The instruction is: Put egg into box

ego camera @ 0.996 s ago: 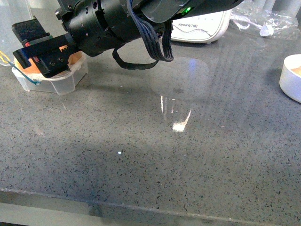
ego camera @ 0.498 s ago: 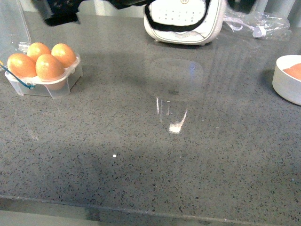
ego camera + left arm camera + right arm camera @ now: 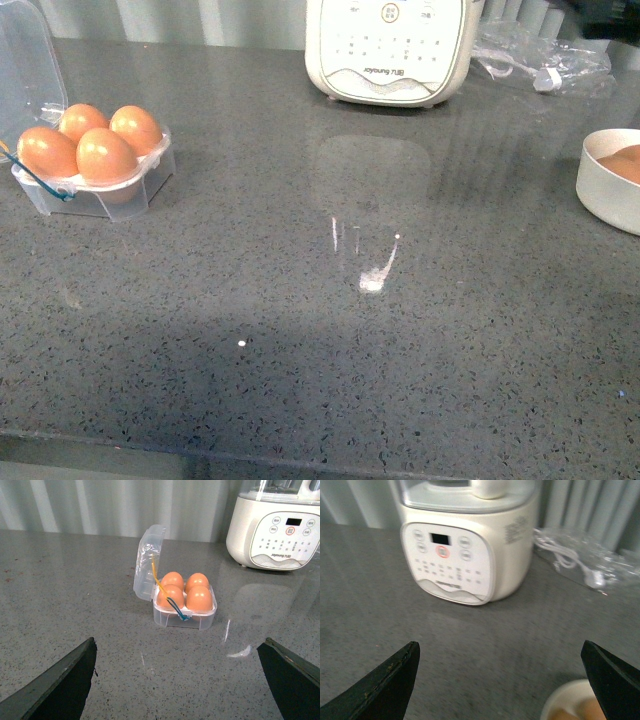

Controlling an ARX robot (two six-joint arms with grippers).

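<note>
The clear box (image 3: 135, 192) stands at the far left of the grey counter with its lid (image 3: 25, 55) hinged up. An orange-brown egg (image 3: 105, 156) lies in each cup. In the left wrist view the box (image 3: 197, 621) with its blue-yellow cord (image 3: 176, 611) is ahead of my left gripper (image 3: 179, 641), which is open, empty and well back from it. My right gripper (image 3: 500, 645) is open and empty above the counter, with the white bowl (image 3: 559, 700) just beside one finger. More eggs (image 3: 622, 162) lie in that bowl (image 3: 600, 190). Only my right gripper shows in the front view.
A large white appliance with buttons (image 3: 390, 50) stands at the back middle; it also shows in the right wrist view (image 3: 465, 545). A clear bag with a white cable (image 3: 540, 60) lies at the back right. The counter's front edge runs along the bottom.
The right arm, which covered the box a second ago, has pulled away to the top right edge of the front view. The box now shows uncovered with its eggs.
</note>
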